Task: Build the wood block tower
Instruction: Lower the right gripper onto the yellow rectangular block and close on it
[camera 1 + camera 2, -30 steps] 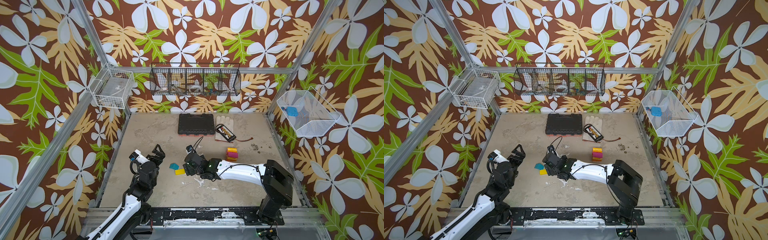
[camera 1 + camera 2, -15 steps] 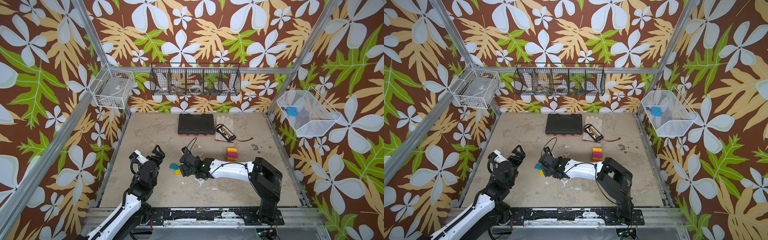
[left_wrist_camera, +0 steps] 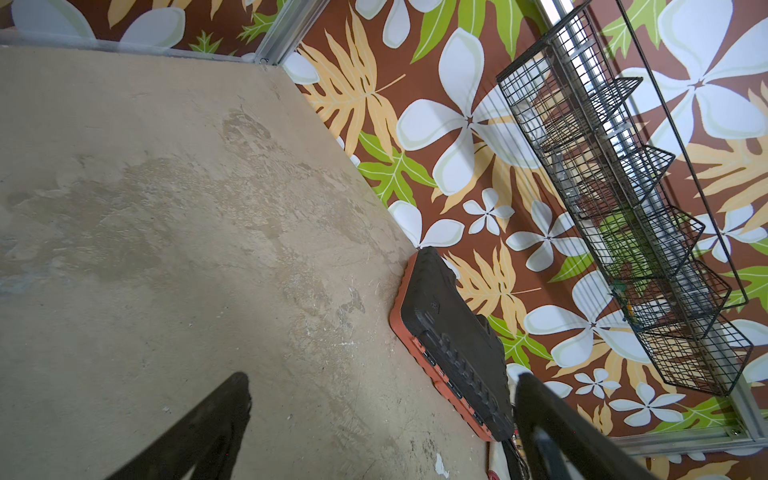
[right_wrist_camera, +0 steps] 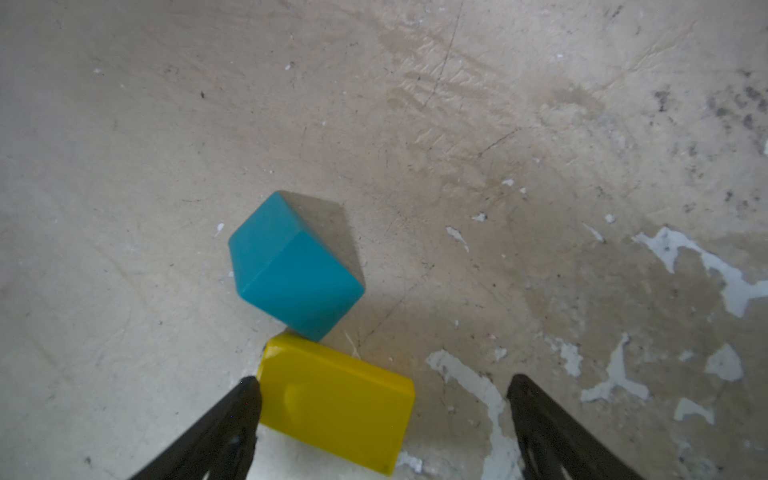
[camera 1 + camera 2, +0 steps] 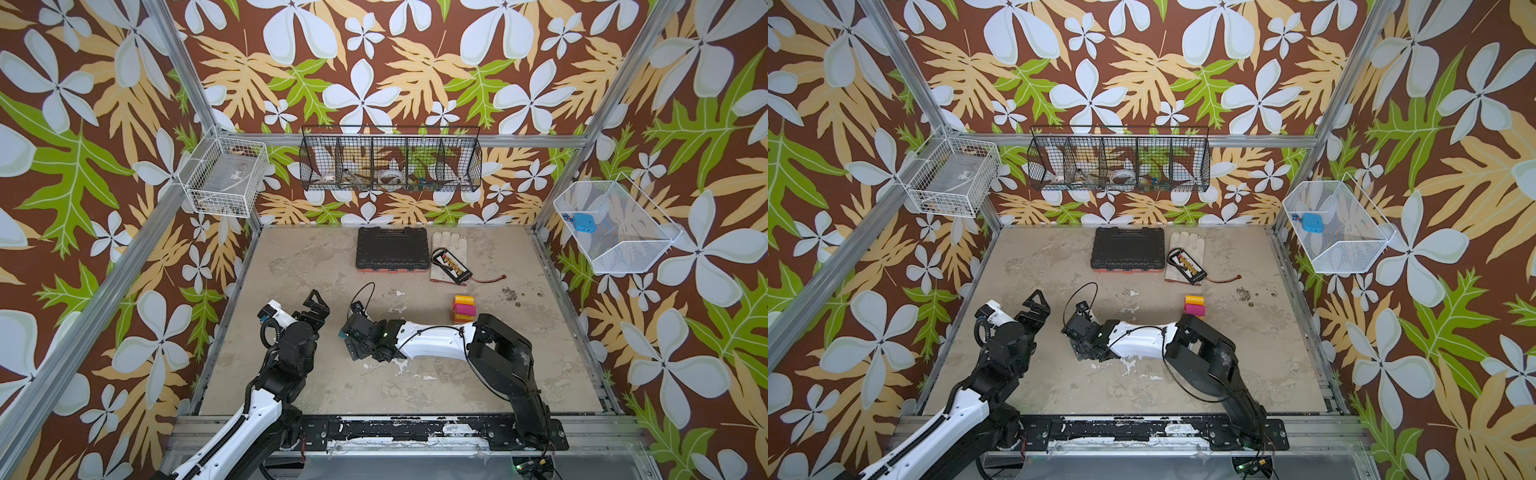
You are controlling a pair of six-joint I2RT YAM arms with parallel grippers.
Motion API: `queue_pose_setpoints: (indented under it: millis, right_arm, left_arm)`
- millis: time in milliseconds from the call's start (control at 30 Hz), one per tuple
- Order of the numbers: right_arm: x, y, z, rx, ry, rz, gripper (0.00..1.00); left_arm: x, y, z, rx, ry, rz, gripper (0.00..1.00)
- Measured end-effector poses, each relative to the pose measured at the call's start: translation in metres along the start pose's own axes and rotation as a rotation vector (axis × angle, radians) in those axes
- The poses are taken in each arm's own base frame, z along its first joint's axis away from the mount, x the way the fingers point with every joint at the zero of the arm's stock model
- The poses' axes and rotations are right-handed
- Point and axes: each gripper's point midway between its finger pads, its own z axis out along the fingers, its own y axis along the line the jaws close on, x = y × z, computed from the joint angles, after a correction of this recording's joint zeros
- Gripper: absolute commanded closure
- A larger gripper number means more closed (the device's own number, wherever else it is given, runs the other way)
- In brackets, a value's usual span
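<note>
Surface: the table (image 5: 322,370) was beige and scuffed, w/ white chipped patches. The walls (image 5: 374,62) carried a floral print on an alu. frame. A black case (image 5: 392,249) lay flat at the rear wall, w/ a wire basket (image 5: 390,160) hung above it.

The left tool (image 3: 382,376) had its fingers wide apart w/ nothing between them. It sat over bare table in front of the case, to its left.

The right tool (image 4: 382,379) had its fingers apart, low over the table in front of the case. A yellow block (image 4: 336,415) lay between them. One fingertip (image 4: 249,386) met the block's end and the opposite finger stood clear, so there was no clamp.

The yellow block lay flat, long axis approx. across the finger gap, slightly skewed. A teal block (image 4: 291,266) touched its corner on the side away from the tool.

The tower (image 5: 463,308) had 3 blocks, yellow over magenta over orange. It stood in front of the case, to its right, long axes approx. parallel to the case's front edge.
</note>
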Motion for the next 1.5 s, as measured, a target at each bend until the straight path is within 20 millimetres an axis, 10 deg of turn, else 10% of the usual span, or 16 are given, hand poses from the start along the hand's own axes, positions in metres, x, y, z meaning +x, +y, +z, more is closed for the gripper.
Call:
queue_pose_setpoints:
  millis: [400, 1167, 1500]
  right_arm:
    - [0.007, -0.013, 0.010, 0.050, 0.018, -0.003, 0.17]
    - [0.047, -0.109, -0.034, 0.204, 0.027, 0.098, 0.12]
    - [0.028, -0.083, -0.033, 0.101, 0.009, 0.168, 0.10]
  left_arm:
    - [0.000, 0.000, 0.000, 0.000, 0.001, 0.000, 0.00]
    - [0.001, 0.000, 0.000, -0.002, 0.002, 0.002, 0.00]
    - [0.001, 0.000, 0.000, 0.000, 0.005, 0.002, 0.00]
